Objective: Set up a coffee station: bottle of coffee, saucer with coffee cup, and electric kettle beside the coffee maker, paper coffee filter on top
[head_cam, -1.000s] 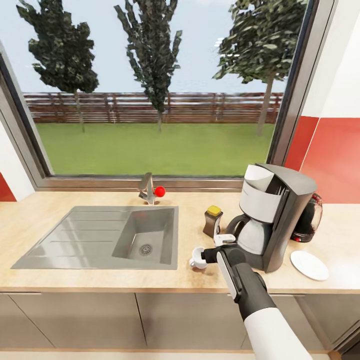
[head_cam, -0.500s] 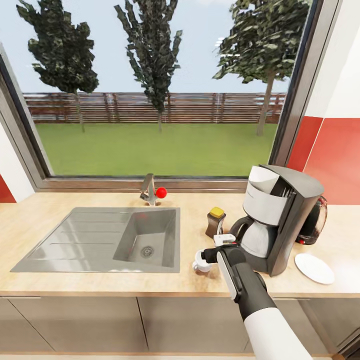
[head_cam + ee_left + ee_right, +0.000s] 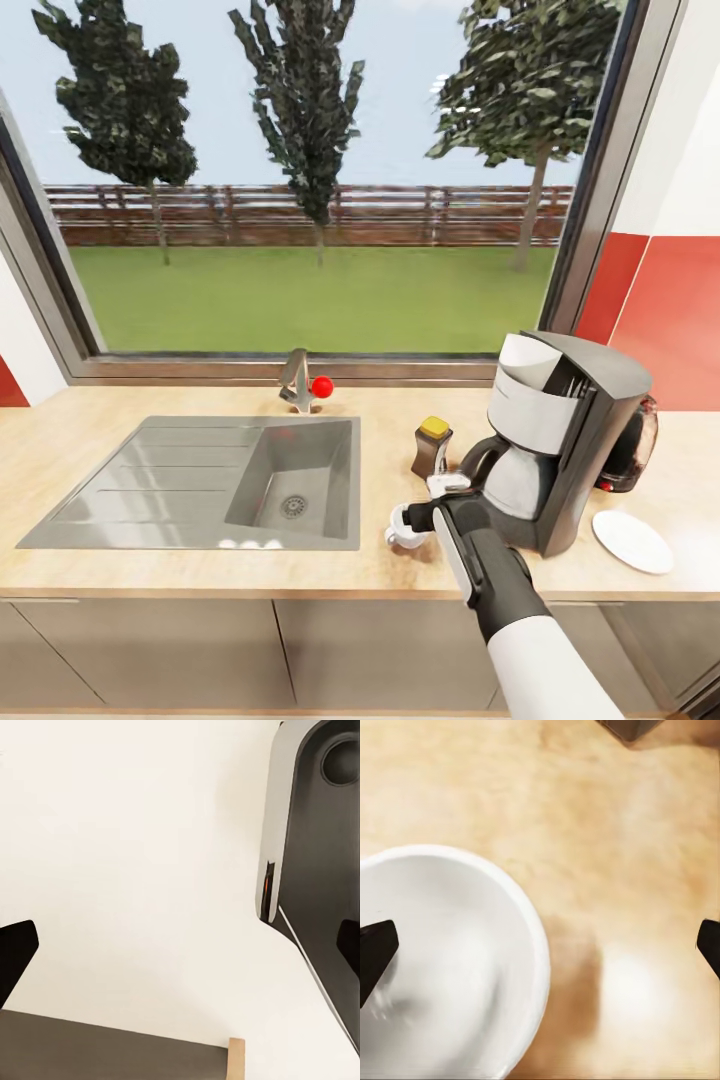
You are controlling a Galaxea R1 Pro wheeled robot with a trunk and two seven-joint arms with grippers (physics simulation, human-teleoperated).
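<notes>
The right end effector (image 3: pixel 418 517) is over the counter (image 3: pixel 150 570) near its front edge, just in front of the coffee maker (image 3: pixel 560 440). The coffee cup (image 3: pixel 403 526) sits at its tips, between the sink (image 3: pixel 215 480) and the coffee maker. In the right wrist view the cup (image 3: pixel 442 967) is seen from above, with one dark fingertip (image 3: pixel 375 949) over its inside and the other fingertip (image 3: pixel 709 945) well apart over bare counter. The jaws therefore stand wide and bracket one wall of the cup; whether they touch it, or whether the cup rests on the counter, cannot be told.

The saucer (image 3: pixel 630 541) lies near the front edge on the far side of the coffee maker, with nothing on it. The cup is thus on the wrong side, and a rim grasp is probably intended so that it can be carried across and set down on the saucer.

The bottle of coffee (image 3: pixel 431 447) stands upright just beside the coffee maker. The electric kettle (image 3: pixel 633 450) stands behind the coffee maker toward the counter's back edge, partly hidden. Both appear already placed.

The left end effector (image 3: pixel 180 945) faces a pale surface, away from the work, its tips spread wide with nothing between them.
</notes>
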